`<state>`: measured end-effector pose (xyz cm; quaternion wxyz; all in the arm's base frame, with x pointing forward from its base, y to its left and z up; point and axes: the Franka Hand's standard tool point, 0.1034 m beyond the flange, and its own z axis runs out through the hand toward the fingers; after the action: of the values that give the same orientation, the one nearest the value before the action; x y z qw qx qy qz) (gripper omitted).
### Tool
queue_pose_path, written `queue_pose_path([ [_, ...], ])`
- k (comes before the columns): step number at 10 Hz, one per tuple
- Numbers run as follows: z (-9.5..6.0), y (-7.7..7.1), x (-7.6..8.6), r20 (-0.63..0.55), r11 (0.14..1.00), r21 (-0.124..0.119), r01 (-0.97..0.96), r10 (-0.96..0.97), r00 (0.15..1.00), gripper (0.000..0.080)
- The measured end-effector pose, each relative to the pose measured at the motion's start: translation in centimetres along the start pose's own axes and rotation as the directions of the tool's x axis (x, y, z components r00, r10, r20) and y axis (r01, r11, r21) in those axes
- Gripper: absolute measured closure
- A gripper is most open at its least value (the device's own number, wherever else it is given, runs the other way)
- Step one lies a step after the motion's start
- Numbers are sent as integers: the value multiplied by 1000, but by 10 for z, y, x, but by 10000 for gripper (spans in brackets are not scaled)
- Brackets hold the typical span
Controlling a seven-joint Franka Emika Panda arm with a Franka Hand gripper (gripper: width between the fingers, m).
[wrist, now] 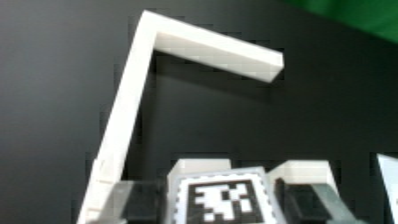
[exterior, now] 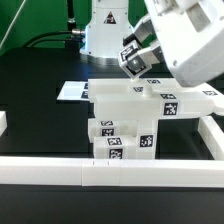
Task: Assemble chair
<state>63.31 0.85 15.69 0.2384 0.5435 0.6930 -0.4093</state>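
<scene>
While we hover, fingers (wrist: 306, 192): grasping the leg (wrist: 222, 198).
Risk: leg twists, misses the chair (exterior: 125, 110).
Cause: our hold may be shallow; chair could topple.

Chair parts (exterior: 125, 110) central, rail (exterior: 50, 168) alongside; the exterior view's left open.

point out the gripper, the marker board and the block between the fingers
gripper (exterior: 133, 62): exterior view, between its fingertips
marker board (exterior: 72, 92): exterior view, its bare middle
block (wrist: 222, 198): wrist view, its tag face
</scene>
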Motion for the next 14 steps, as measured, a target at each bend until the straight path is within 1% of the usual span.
queue_pose_path([
  [1,-2,1,5,41,1000,-9,24,-24,999,514],
  [2,-1,1,8,77,999,-10,44,-43,996,514],
  [4,0,3,14,87,998,-13,57,-55,995,514],
  [5,0,2,15,82,998,-20,60,-58,995,514],
  [6,0,2,17,72,997,-36,65,-63,995,514],
  [7,-2,-1,20,55,996,-62,70,-67,996,514],
  [8,-1,-6,23,42,994,-76,76,-73,996,514],
  [9,2,-8,25,39,994,-76,81,-78,996,514],
  [11,4,-10,28,33,993,-81,87,-85,996,514],
  [14,6,-9,28,31,993,-79,88,-86,996,514],
])
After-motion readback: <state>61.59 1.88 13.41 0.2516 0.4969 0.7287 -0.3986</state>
